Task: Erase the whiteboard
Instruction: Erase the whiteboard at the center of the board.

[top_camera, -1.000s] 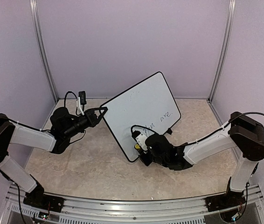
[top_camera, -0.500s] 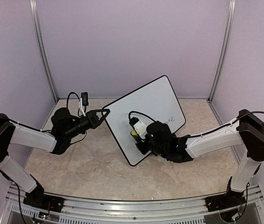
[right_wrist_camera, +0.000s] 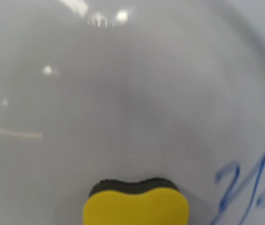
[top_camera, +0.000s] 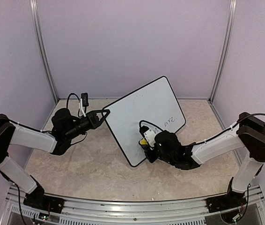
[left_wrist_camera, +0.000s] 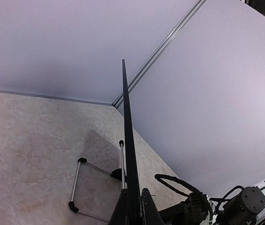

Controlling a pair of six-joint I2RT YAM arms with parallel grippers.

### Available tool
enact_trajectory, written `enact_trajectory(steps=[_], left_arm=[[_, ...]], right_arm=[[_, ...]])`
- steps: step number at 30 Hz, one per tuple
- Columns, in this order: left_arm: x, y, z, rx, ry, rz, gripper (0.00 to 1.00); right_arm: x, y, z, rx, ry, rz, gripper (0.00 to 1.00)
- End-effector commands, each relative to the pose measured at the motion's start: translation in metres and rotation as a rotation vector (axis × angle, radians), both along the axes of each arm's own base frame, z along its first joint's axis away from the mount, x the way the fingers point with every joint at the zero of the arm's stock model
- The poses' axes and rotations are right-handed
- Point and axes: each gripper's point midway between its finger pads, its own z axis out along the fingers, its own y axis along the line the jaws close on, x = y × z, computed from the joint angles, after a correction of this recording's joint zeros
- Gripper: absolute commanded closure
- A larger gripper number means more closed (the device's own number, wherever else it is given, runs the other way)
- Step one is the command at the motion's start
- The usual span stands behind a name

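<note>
The whiteboard (top_camera: 139, 112) stands tilted on the table, with dark handwriting (top_camera: 169, 120) near its right edge. My left gripper (top_camera: 105, 114) is shut on the board's left rim. In the left wrist view the board runs edge-on as a black rim (left_wrist_camera: 128, 140) between the left gripper's (left_wrist_camera: 134, 200) closed fingers, with its wire stand (left_wrist_camera: 76, 180) behind. My right gripper (top_camera: 146, 142) is shut on a yellow sponge (top_camera: 144, 140) and presses it against the board's lower face. In the right wrist view the sponge (right_wrist_camera: 136, 208) touches the white surface (right_wrist_camera: 123, 93) with its dark pad, beside blue marks (right_wrist_camera: 245, 187); the fingers are hidden.
Purple enclosure walls with aluminium posts (top_camera: 42, 51) (top_camera: 222, 51) close in the marbled tabletop (top_camera: 76, 159). A black cable loop (top_camera: 76, 101) sticks up from the left wrist. The right arm's forearm (top_camera: 212, 143) lies low across the table's right half.
The right gripper has swept the sponge up and then rightward over the board's lower part; only a trace of the left word of the writing still shows. The board shifted slightly right in the left grip.
</note>
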Motion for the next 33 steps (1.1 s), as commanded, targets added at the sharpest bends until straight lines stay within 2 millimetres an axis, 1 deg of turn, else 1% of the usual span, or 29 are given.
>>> enact_trajectory(steps=[1,8,11,19,22,25,27,29,31,33], left_arm=[[-0.028,-0.015,0.034,-0.06,-0.118,-0.133,1.0],[-0.028,-0.015,0.036,-0.059,-0.123,-0.13,1.0],[-0.028,-0.015,0.036,-0.059,-0.121,-0.13,1.0],[-0.028,-0.016,0.033,-0.06,-0.115,-0.135,1.0],[-0.027,-0.015,0.034,-0.058,-0.118,-0.131,1.0],[-0.028,-0.015,0.035,-0.06,-0.121,-0.131,1.0],[-0.027,-0.016,0.035,-0.062,-0.119,-0.132,1.0],[-0.027,-0.016,0.034,-0.063,-0.116,-0.135,1.0],[-0.028,-0.016,0.034,-0.063,-0.114,-0.136,1.0],[-0.028,-0.015,0.035,-0.06,-0.118,-0.132,1.0]], right_arm=[[-0.009,-0.028,-0.038,-0.07,0.105,-0.036,1.0],[-0.018,-0.035,-0.051,-0.101,0.133,-0.032,1.0],[-0.021,-0.033,-0.048,-0.099,0.125,-0.022,1.0],[-0.029,0.008,-0.007,-0.071,0.021,0.076,1.0],[-0.029,0.014,0.003,-0.062,0.003,0.077,1.0],[-0.027,0.013,0.012,-0.047,-0.011,0.066,1.0],[-0.024,0.009,0.01,-0.065,-0.018,0.045,1.0],[-0.023,0.007,0.0,-0.095,-0.013,0.036,1.0],[-0.026,0.003,-0.015,-0.123,0.008,0.037,1.0],[-0.029,-0.004,-0.031,-0.146,0.036,0.031,1.0]])
